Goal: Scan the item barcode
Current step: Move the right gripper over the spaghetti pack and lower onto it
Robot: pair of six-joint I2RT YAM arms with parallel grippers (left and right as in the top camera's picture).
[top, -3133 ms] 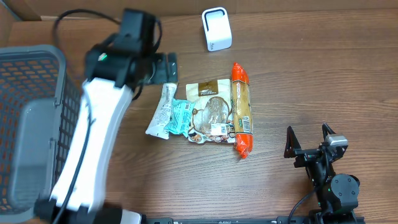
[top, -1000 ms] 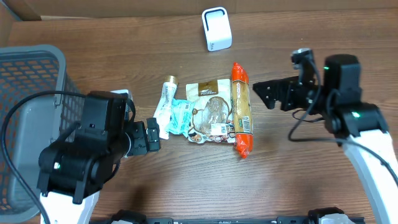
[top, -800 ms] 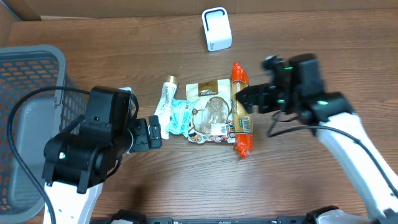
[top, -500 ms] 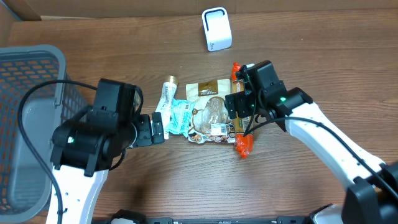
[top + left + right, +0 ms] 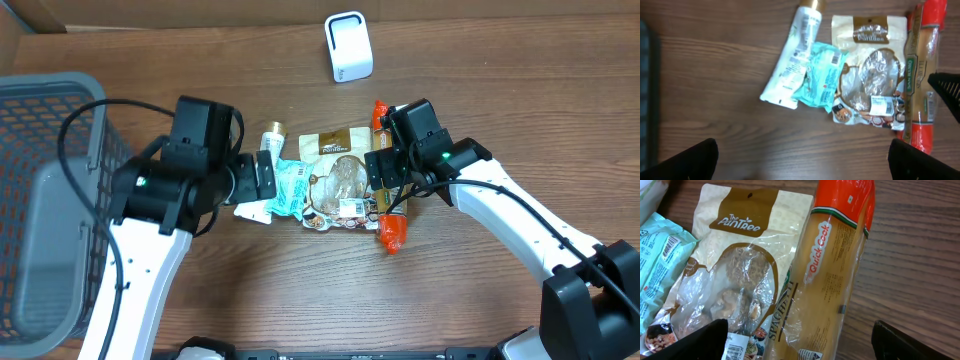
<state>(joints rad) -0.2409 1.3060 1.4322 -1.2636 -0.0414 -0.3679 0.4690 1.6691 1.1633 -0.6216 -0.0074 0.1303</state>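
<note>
orange-ended spaghetti pack beneath right hand, spread apart, maybe touching; left hand also apart.

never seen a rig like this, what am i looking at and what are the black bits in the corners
This is a robot with two arms at a brown wooden table. The wide picture looks straight down: the left arm and the right arm are white with black ends. The other two pictures come from a camera on each wrist, so the black bits in the bottom corners are that arm's own jaws. Both pairs stand open and hold nothing. On the table lie a white tube with a gold cap, a small teal packet, a beige pouch with a brown label and a long spaghetti pack with orange ends. A grey plastic basket stands at the left, and a small white box, probably the barcode scanner, at the top.
</note>
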